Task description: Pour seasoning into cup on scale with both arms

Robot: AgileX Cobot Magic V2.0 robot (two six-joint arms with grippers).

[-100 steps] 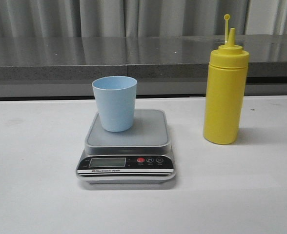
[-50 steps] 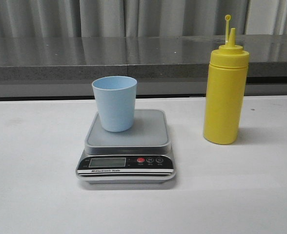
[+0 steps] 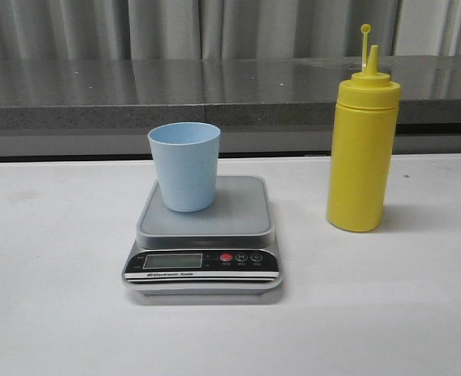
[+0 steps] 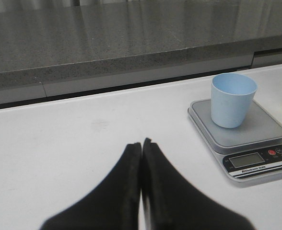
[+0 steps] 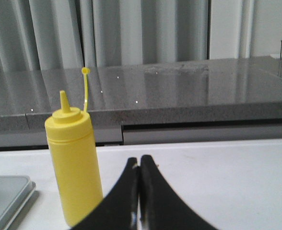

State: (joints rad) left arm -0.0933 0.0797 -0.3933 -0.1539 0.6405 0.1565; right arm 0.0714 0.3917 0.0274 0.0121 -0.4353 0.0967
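The pale blue cup [image 3: 184, 165] stands upright on the grey platform of the scale [image 3: 238, 211] at the middle of the white table; both also show in the left wrist view, the cup [image 4: 232, 99] on the scale [image 4: 265, 125]. The yellow seasoning bottle [image 3: 362, 142] stands upright to the right of the scale, its cap off and sticking up on its tether. It also shows in the right wrist view [image 5: 75, 170]. My left gripper [image 4: 141, 142] is shut and empty, left of the scale. My right gripper [image 5: 139, 159] is shut and empty, just right of the bottle. Neither arm shows in the front view.
A grey stone ledge [image 3: 215, 94] runs along the back of the white table [image 3: 58, 274], with grey curtains behind it. The scale's black front panel [image 3: 203, 262] with its display and red button faces the front edge.
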